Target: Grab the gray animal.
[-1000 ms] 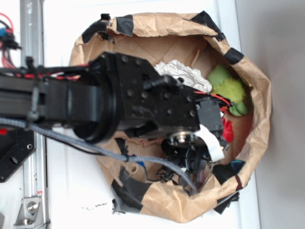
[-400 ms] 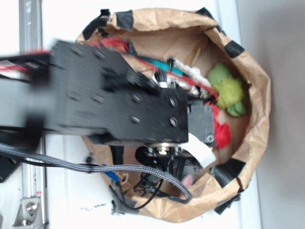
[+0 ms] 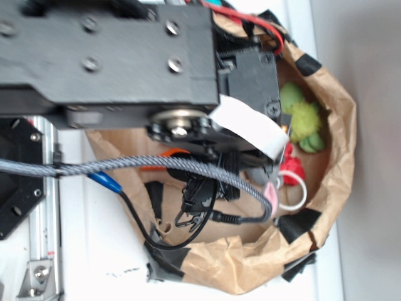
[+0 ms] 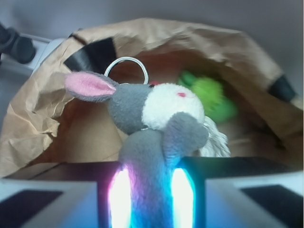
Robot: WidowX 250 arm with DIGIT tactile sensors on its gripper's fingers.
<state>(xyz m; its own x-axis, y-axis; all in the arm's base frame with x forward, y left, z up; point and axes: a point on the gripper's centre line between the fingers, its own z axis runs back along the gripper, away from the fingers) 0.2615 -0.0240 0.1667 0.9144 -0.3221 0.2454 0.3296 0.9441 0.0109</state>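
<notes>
The grab looks done: the fingers (image 4: 149,190) pinch the gray animal (image 4: 152,128) by its body (pink-lined ear out), above the paper bag (image 4: 199,38).

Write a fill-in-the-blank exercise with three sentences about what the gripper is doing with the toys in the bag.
1. The gripper is shut on the ____ animal.
2. The inside of the animal's raised ear is ____.
3. The fuzzy toy behind the animal, inside the paper bag, is ____.

Missing words: gray; pink; green
</notes>
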